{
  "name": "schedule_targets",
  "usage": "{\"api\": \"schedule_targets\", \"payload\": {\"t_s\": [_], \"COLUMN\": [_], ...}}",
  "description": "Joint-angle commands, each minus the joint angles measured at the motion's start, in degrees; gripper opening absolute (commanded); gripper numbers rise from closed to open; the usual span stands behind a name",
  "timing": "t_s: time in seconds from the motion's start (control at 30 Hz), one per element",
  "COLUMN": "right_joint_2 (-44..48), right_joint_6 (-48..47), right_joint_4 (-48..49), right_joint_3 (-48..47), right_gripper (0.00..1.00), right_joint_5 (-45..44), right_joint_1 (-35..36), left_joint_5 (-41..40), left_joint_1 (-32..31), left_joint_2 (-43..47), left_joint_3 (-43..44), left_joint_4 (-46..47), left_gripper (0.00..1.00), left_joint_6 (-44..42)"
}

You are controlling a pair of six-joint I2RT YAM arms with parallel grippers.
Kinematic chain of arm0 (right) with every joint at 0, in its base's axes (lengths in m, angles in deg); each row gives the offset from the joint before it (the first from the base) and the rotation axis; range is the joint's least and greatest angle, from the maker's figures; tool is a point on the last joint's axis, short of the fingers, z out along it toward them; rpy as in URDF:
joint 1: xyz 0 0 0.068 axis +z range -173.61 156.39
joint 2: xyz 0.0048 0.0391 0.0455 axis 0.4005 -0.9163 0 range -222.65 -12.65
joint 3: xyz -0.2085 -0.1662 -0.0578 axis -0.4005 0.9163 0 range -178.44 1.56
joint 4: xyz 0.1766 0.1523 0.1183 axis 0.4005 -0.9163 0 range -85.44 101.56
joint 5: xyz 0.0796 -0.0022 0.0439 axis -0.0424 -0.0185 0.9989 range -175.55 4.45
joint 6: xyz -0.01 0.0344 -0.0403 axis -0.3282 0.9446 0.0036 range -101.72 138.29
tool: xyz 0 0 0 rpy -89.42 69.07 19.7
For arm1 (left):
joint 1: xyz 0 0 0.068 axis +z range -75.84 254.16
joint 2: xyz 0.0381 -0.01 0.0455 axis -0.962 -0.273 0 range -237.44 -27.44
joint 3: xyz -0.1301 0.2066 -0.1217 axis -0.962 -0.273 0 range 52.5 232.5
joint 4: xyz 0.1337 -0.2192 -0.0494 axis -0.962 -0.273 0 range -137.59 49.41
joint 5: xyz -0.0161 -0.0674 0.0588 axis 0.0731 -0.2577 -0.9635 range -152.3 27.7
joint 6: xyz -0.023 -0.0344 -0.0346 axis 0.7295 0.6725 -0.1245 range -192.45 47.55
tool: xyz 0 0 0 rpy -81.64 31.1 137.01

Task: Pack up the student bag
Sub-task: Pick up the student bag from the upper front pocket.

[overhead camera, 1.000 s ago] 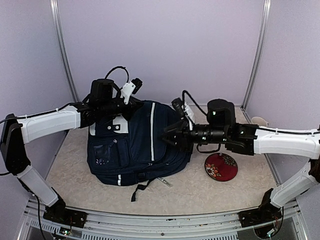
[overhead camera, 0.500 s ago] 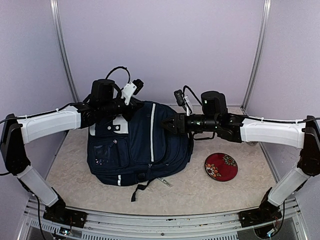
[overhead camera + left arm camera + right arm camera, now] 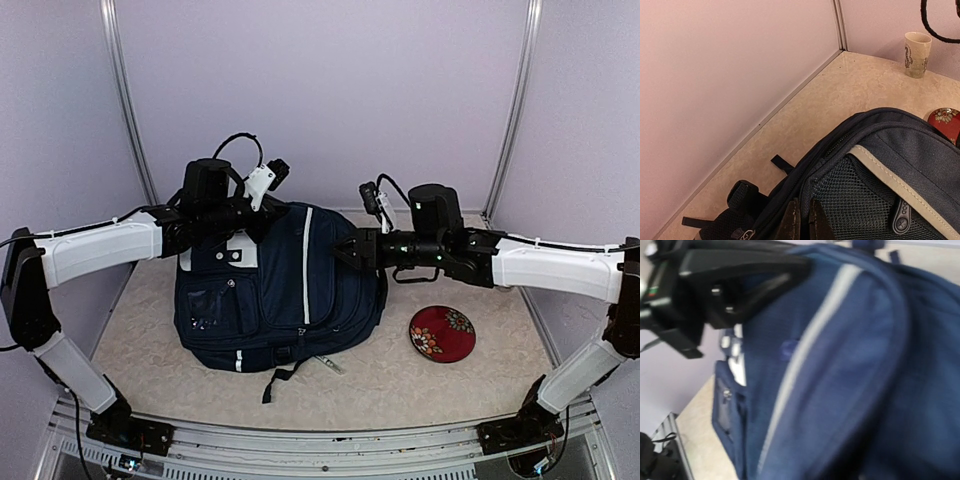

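The right arm has slid toward the back wall; the right fingers [image 3: 349,252] meet the backpack [image 3: 290,290] at its right edge, and I cannot tell their grip. The backpack lies centre-left on the worktop [image 3: 400,385], and the left fingers [image 3: 791,223] pinch its top seam.

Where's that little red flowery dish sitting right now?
In the overhead view, the red dish lies flat on the table on the right side. It is just right of the student bag, with a small gap between them.
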Motion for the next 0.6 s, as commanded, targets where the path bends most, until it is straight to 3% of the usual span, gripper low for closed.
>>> {"api": "schedule_targets", "payload": {"t_s": [0.0, 0.2, 0.43, 0.53, 0.57], "right_joint_2": [0.82, -2.78, -6.34, -7.48, -7.33], "right_joint_6": [1.16, 0.42, -0.39, 1.16, 1.78], "right_joint_4": [-2.05, 0.54, 2.61, 3.94, 4.83], "right_joint_3": [1.78, -0.84, -4.86, -5.81, -5.93], "right_gripper": [0.49, 0.32, 0.24, 0.05, 0.01], "right_joint_5": [-0.99, 5.08, 9.87, 10.78, 10.51], "right_joint_1": [-0.05, 0.59, 2.27, 2.29, 2.31], "left_joint_5": [1.5, 1.23, 0.76, 0.04, -0.84], "left_joint_1": [-1.1, -1.43, -1.52, -1.52, -1.57], "left_joint_2": [2.75, 2.26, 1.71, 1.32, 1.15], "left_joint_3": [3.54, 3.97, 4.12, 4.94, 5.44], "left_joint_4": [10.39, 10.15, 9.8, 8.98, 8.7], "left_gripper": [0.0, 0.0, 0.0, 0.0, 0.07], "left_joint_6": [-1.48, -1.46, -1.52, -1.35, -0.95]}}
